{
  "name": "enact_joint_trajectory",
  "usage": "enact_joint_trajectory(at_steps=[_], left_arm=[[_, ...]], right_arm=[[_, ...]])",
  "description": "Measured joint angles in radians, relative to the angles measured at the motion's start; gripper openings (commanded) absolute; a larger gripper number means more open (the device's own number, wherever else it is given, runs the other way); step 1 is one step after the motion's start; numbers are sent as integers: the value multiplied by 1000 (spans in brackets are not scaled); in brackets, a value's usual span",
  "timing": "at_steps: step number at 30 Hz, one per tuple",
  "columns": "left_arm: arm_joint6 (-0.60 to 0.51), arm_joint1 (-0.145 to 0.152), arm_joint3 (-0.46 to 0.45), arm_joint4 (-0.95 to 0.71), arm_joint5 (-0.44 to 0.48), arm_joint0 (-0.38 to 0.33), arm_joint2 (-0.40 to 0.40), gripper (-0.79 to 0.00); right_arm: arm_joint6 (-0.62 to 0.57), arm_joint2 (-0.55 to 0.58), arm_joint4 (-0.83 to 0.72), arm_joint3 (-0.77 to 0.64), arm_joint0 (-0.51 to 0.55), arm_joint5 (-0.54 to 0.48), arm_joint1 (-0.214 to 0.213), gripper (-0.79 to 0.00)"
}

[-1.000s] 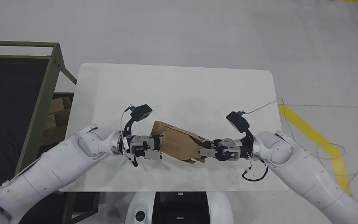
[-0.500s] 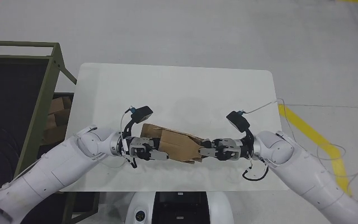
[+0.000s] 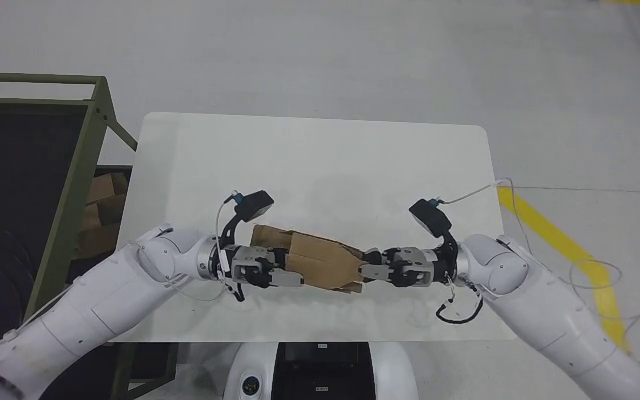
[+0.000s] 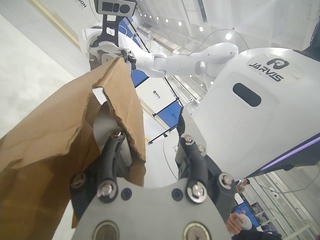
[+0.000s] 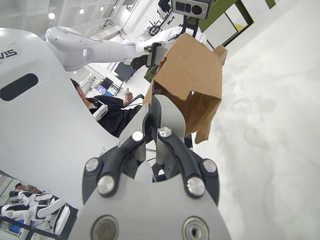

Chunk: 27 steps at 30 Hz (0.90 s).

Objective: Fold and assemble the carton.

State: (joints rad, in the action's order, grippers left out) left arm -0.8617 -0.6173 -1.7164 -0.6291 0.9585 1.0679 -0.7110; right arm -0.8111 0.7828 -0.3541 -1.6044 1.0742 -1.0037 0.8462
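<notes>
The white rectangular table [image 3: 400,160] lies beneath both grippers. The brown corrugated cardboard carton [image 3: 315,260] hangs over its near part, stretched lengthwise between the grippers with one end at each. I cannot tell whether it touches the tabletop. It is only half-formed: a squashed sleeve with ragged flaps loose at both ends, none tucked in.

The left gripper [image 3: 288,272] stands about half open. One finger is pushed inside the carton's end and the other is outside, so a side wall passes between them ungripped. The right gripper [image 3: 360,272] is closed almost fully, pinching a flap edge at the opposite end.

The step in hand looks like opening the flattened sleeve into a square tube, well before any flaps are closed. The next move probably calls for the left fingers to clamp that wall or spread it outward while the right holds firm. Pulling too hard against the pinched edge could tear the flap.
</notes>
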Motion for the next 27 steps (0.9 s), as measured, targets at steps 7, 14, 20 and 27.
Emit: enact_joint_trajectory(at_steps=[7,14,20,27], left_arm=[[-12,-2,-3,0,-12,8,-11,-425],[-27,-6,-3,1,-27,16,-22,-449],[-43,-11,-2,9,-43,19,-29,-493],[-54,-18,2,26,-54,23,-41,-677]], right_arm=[[1,3,38,-16,4,-6,0,-785],[4,11,69,-33,9,-9,0,-785],[8,26,73,-38,21,-9,1,-785],[6,38,79,-40,31,-9,4,-785]])
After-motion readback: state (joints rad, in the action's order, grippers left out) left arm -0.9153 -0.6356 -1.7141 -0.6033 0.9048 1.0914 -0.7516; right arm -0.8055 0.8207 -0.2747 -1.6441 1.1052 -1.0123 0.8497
